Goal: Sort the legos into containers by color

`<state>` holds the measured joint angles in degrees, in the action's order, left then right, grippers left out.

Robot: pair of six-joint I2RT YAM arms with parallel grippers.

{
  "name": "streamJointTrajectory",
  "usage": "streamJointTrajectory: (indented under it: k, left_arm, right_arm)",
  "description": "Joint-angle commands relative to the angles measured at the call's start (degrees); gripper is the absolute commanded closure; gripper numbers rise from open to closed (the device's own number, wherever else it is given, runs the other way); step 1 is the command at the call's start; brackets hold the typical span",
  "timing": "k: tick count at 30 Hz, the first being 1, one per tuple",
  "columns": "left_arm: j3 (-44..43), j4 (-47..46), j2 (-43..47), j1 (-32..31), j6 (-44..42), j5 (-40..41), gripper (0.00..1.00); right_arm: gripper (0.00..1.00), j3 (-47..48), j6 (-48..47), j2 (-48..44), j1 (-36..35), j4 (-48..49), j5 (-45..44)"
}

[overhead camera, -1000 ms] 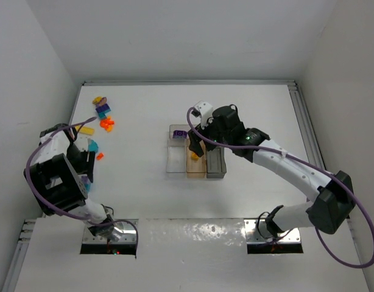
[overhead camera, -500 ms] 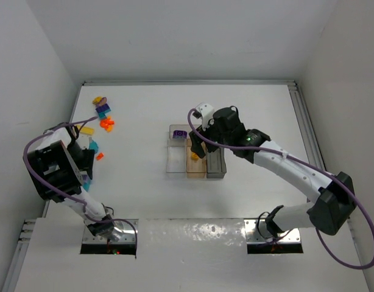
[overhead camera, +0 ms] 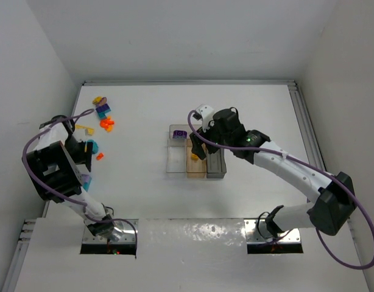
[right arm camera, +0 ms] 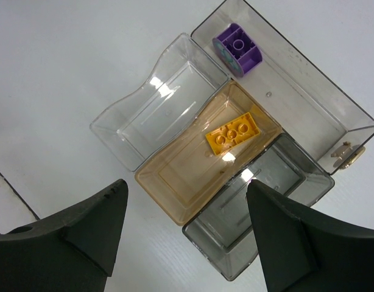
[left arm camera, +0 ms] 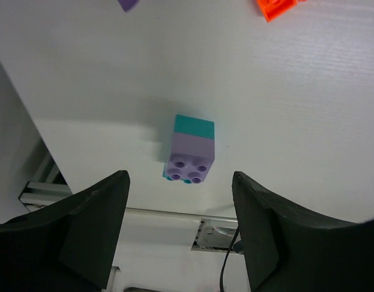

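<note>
- Hovering left claw [left arm camera: 179, 182] partly open over lilac-and-teal brick [left arm camera: 190, 155], far left of tray [right arm camera: 151, 109], apparently lining up a pickup.
- Holding right claw [right arm camera: 187, 184] wide, empty, above tray; yellow brick [right arm camera: 232, 132] inside middle bin [right arm camera: 175, 173].

No text, label, brand mark or number can be read in any of the views. The studs on the lilac lego [left arm camera: 190, 159] and on the yellow lego [right arm camera: 233, 132] are too small and blurred to show any lettering. The clear containers [right arm camera: 175, 176] carry no legible mark.
</note>
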<state>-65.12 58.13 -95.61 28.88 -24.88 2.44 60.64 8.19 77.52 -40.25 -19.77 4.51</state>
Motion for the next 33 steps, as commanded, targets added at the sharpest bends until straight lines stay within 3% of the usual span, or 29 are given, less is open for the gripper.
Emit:
streamJointTrajectory:
  k: [1, 13, 21, 25, 30, 32, 33]
  left_arm:
    - [-2.7, 0.5, 2.0, 0.1, -0.7, 0.4, 0.33]
    - [2.9, -2.5, -1.4, 0.7, -0.2, -1.1, 0.36]
    - [4.9, -5.0, -2.3, 0.8, -0.3, 2.8, 0.52]
    - [5.0, -5.0, -2.4, 0.7, -0.3, 2.2, 0.66]
    - [3.2, -3.5, -1.9, 0.8, -0.2, -1.0, 0.98]
    - [1.8, -1.6, -1.5, 0.8, -0.3, -2.2, 1.0]
    - [0.8, -0.5, -1.3, 0.8, -0.6, -6.5, 1.0]
  right_arm:
    - [0.22, -0.3, 0.1, -1.5, -0.1, 0.9, 0.1]
    - [0.23, 0.1, -0.2, -1.6, -0.1, -1.8, -0.9]
    - [0.23, -0.3, -0.4, -1.9, -0.1, -1.8, -0.8]
    - [0.23, -0.7, -0.3, -2.5, -0.1, -1.6, -1.0]
    - [0.23, -0.8, -0.5, -3.0, -0.1, -1.6, -1.3]
    - [0.23, -0.8, -0.6, -3.0, -0.1, -1.6, -0.9]
    - [0.23, -0.7, -0.9, -3.1, -0.1, -1.7, -0.6]
